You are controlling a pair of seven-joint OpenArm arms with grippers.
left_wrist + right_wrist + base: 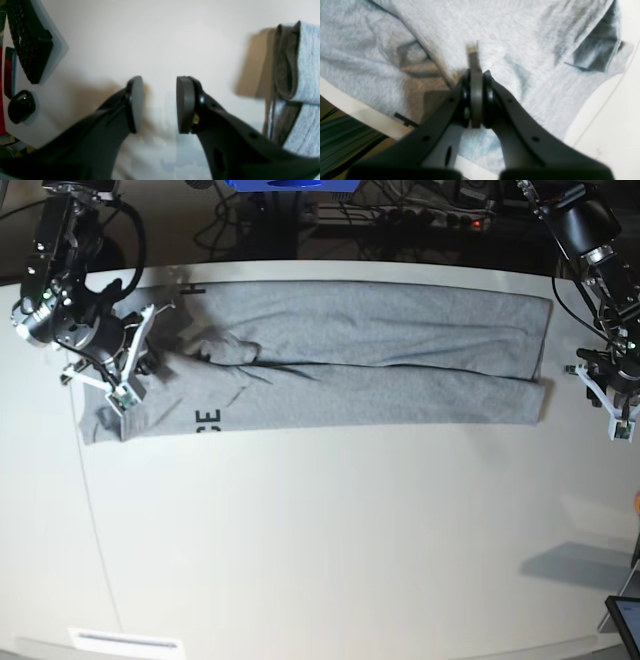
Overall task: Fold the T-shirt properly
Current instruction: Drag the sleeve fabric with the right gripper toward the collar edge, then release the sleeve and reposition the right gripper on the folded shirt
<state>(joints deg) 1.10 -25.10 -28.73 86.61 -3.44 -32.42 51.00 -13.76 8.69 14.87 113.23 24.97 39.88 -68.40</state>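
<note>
Lengthwise, the T-shirt [370, 355] lies folded into a long band across the frame's upper half; crosswise folds remain. Left end effector [160, 105] gapes empty; right end effector [476, 100] is pressed together.

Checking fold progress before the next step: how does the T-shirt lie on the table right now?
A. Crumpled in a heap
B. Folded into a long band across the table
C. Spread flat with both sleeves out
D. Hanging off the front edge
B: in the base view the T-shirt lies as a long narrow band, its sides folded in, across the white table.
</note>
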